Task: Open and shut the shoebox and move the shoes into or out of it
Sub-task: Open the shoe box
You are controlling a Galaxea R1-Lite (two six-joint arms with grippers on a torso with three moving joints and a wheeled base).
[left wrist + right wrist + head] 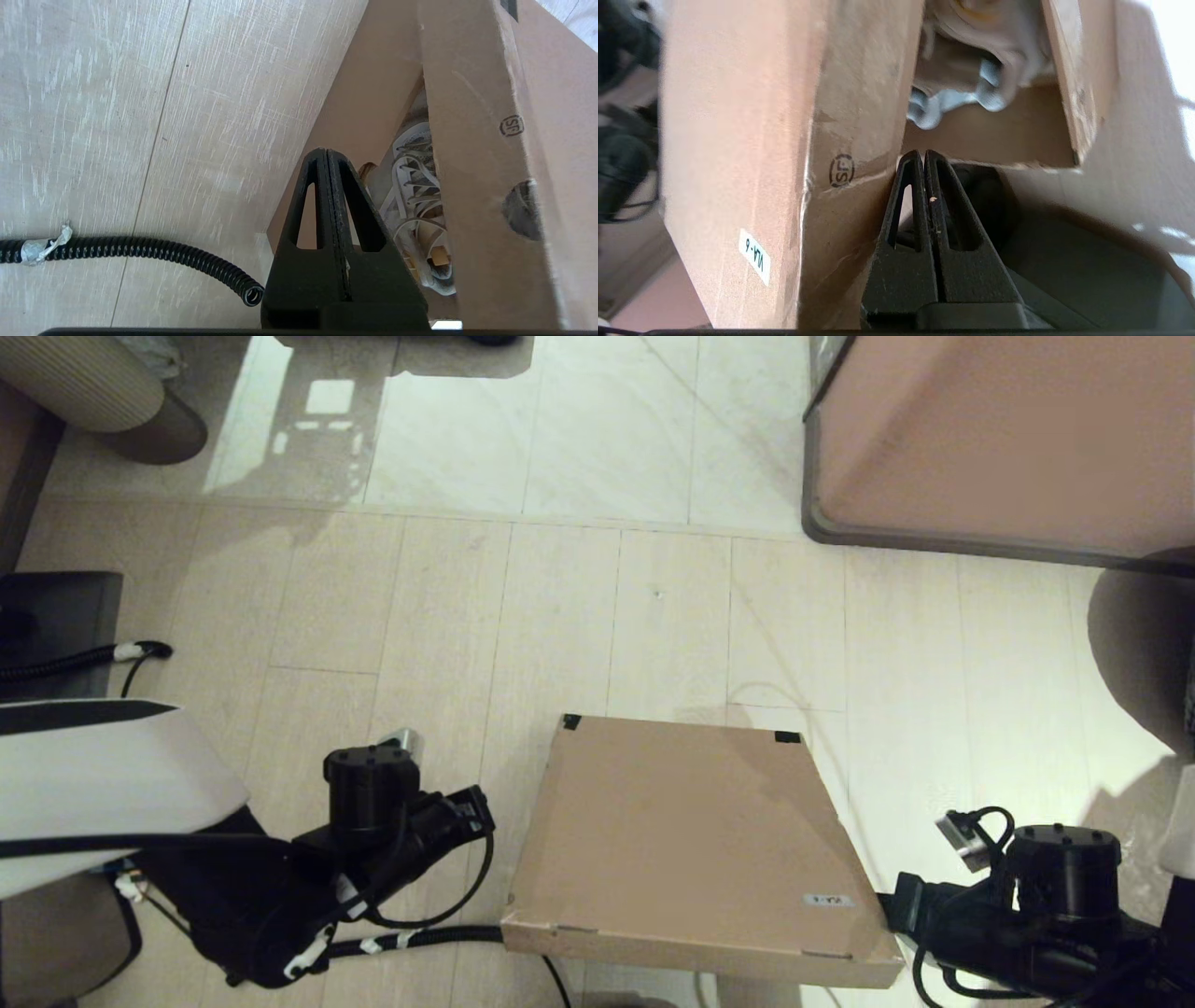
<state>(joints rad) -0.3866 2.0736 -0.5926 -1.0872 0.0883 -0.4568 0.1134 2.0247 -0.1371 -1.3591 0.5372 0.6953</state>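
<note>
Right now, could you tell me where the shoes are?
The shoes lie inside the shoebox, glimpsed under its raised lid in both wrist views, on the floor between the two arms.

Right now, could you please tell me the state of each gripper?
Left gripper: shut, holding nothing, at the shoebox lid's raised edge.
Right gripper: shut, empty, under the lid.

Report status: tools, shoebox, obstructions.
Left tool and right tool both shut, at the shoebox sides. Lid partly raised, sneakers inside. Black corrugated hose on floor by left tool.
</note>
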